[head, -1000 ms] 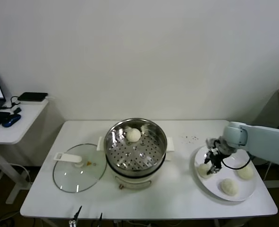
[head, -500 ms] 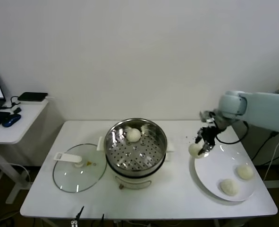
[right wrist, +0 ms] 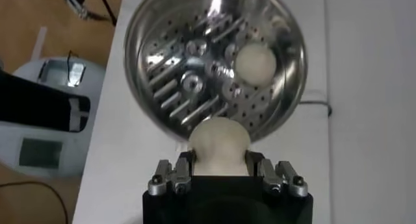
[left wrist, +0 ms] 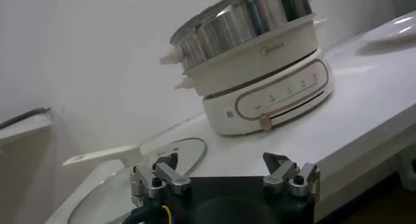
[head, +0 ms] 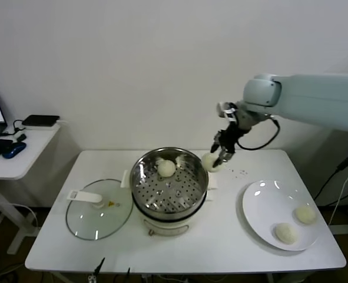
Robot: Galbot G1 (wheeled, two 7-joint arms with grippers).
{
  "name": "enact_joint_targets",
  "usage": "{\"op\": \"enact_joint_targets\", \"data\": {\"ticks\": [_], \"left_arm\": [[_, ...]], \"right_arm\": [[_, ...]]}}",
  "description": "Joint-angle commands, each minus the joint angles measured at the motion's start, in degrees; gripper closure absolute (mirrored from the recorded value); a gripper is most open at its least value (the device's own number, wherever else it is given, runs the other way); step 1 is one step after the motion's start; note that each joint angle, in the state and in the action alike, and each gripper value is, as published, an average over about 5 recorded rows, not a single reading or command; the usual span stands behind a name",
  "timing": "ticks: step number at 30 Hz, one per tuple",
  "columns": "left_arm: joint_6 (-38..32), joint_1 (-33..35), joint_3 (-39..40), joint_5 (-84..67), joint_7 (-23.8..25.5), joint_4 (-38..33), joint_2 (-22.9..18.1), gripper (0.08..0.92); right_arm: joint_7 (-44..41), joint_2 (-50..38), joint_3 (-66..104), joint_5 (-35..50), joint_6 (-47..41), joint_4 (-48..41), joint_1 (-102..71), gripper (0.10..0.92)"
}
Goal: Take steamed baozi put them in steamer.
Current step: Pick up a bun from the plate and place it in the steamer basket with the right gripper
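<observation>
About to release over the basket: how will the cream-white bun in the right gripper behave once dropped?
The round cream-white dough bun, pinched by the right gripper, looks soft, so it probably lands without bouncing. Its domed shape may let it roll across the shiny perforated steel steamer basket towards the bun already inside. It seems light.

The right gripper (head: pixel 219 154) hangs clamped on a baozi (head: pixel 211 161) just beside the steamer's (head: pixel 169 183) right rim, one bun (head: pixel 166 168) sitting inside, two buns (head: pixel 295 223) on the white plate (head: pixel 267 206), glass lid (head: pixel 97 208) lying left.
</observation>
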Motion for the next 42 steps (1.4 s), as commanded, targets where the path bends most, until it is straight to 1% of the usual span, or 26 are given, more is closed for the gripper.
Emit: {"op": "enact_joint_targets", "data": {"ticks": [1,8,13,25,42], "left_arm": [[0.02,0.53,-0.18,0.12,-0.02,-0.66,-0.02,0.177],[0.08,0.98,-0.10,0.26,0.02,-1.17,-0.27,0.177],[0.01,1.15,-0.18,0.37,0.02,-1.19,-0.32,0.177],[-0.30,1.25,-0.25,0.84,0.08,-0.71,-0.48,0.177],[-0.39,0.90,-0.25,1.40,0.08,-0.29,-0.73,0.177]], "right_arm": [[2.28,14.38,6.87,4.95,-2.20,-6.71,-4.88,0.482],[3.09,20.81,9.88,4.27,-3.16,-13.15,-10.24,0.482],[3.31,22.85,10.51,3.25,-3.52,-15.14,-13.33,0.482],[4.20,23.15,11.23,-1.03,-4.70,-15.76,-19.16,0.485],[5.71,23.27,11.98,-3.97,-5.06,-17.91,-22.80,0.481]]}}
